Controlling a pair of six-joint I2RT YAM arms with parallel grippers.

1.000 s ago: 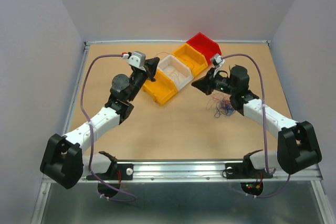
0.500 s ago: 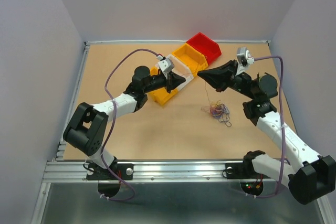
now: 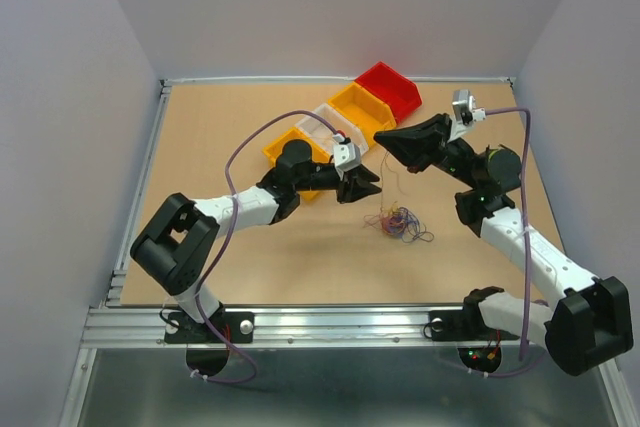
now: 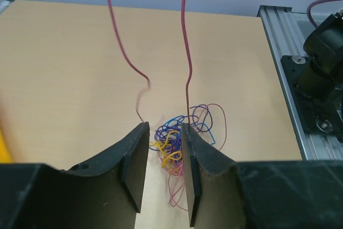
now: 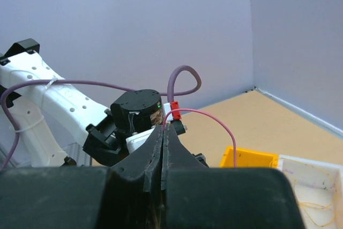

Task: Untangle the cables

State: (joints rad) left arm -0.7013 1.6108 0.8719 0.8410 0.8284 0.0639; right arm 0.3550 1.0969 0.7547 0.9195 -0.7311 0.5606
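The cables [image 3: 398, 222] lie as a small wad of blue, purple, yellow and pink wires on the table, in front of my left gripper. In the left wrist view the wad [image 4: 179, 140] sits just beyond the open fingers [image 4: 134, 159]. My left gripper [image 3: 370, 184] is open and empty, well above the table just left of the wad. My right gripper [image 3: 383, 143] is raised above the wad and shut on a thin pink wire [image 5: 214, 116], which arcs out of its tip. Two strands of that wire [image 4: 185, 36] hang down to the wad.
A row of bins stands at the back: a yellow one [image 3: 285, 152] under my left arm, a white one [image 3: 330, 122], an orange one [image 3: 360, 107] and a red one [image 3: 390, 87]. The white bin [image 5: 321, 186] holds thin yellowish wires. A metal rail [image 3: 350, 322] runs along the near edge.
My left arm has swung from the bins forward and right to the wad. My right gripper has risen with the pink wire. The wad has shifted a little to the left.
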